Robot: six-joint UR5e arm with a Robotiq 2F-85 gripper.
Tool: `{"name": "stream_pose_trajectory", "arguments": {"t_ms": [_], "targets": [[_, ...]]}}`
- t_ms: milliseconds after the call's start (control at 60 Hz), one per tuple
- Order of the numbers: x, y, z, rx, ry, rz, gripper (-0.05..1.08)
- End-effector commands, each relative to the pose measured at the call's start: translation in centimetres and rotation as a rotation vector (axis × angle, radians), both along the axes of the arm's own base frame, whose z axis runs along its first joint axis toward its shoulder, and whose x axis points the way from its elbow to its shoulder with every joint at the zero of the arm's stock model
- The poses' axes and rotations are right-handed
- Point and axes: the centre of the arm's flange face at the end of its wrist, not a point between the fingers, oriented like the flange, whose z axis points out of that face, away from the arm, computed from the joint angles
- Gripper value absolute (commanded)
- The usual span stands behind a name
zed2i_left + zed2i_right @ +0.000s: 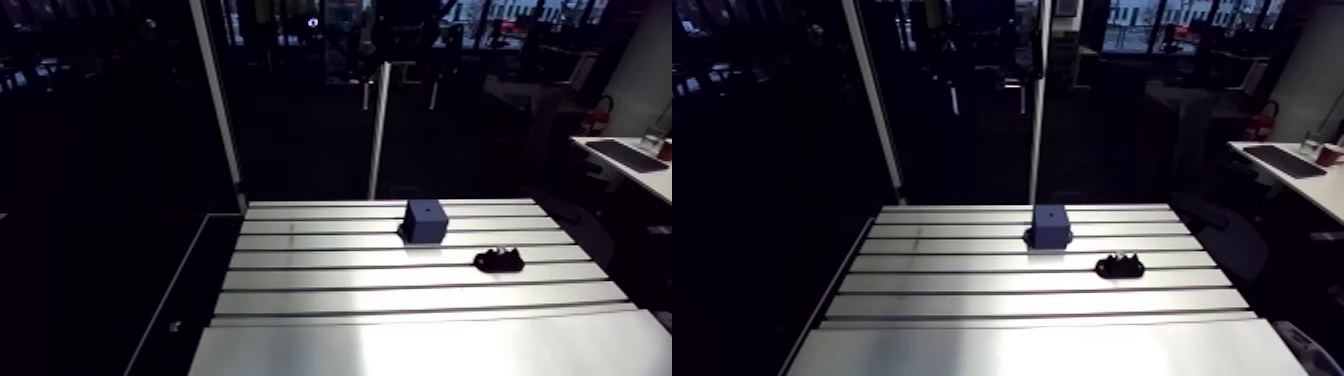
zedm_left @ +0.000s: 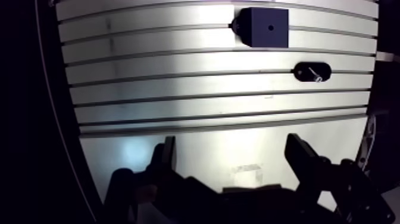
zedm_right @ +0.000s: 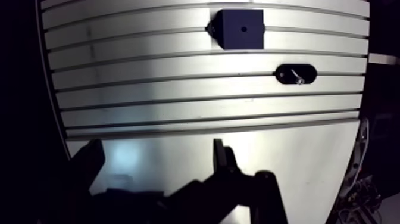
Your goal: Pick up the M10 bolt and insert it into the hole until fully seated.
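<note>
Pincer (image 2: pixel 232 143) (spread wide) hangs over table (image 2: pixel 178 101), bolt (image 2: pixel 315 74) and block (image 2: pixel 266 27) well ahead.

No legible text, label, number or sign on block (image 1: pixel 425 221), holder (image 1: pixel 499 261) or table (image 1: pixel 400 340)
</note>
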Motion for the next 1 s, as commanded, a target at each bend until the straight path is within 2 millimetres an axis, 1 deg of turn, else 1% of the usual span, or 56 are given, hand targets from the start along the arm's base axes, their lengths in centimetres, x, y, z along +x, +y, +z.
{"name": "stream_pose_trajectory", "arguments": {"t_ms": [17, 367, 567, 667, 767, 850, 867, 883, 917, 1000], "targets": [[0.6, -2.1, 0.0, 0.004, 0.016, 0.125, 0.01], [0.6, -2.1, 0.1, 0.004, 0.020, 0.123, 0.01], [0.7, -1.7, 0.2, 0.006, 0.021, 0.119, 0.01], [0.7, -1.3, -0.1, 0.005, 0.015, 0.117, 0.01], [0.6, 0.0, -0.4, 0.002, 0.007, 0.126, 0.01], [0.8, 0.9, -0.3, 0.002, 0.009, 0.127, 0.01], [0.8, 1.4, -0.2, 0.002, 0.009, 0.126, 0.01], [0.8, 1.4, -0.2, 0.002, 0.009, 0.126, 0.01], [0.8, 2.7, -0.2, 0.003, 0.018, 0.122, 0.01], [0.7, 3.6, -0.2, 0.005, 0.041, 0.126, 0.01]]}}
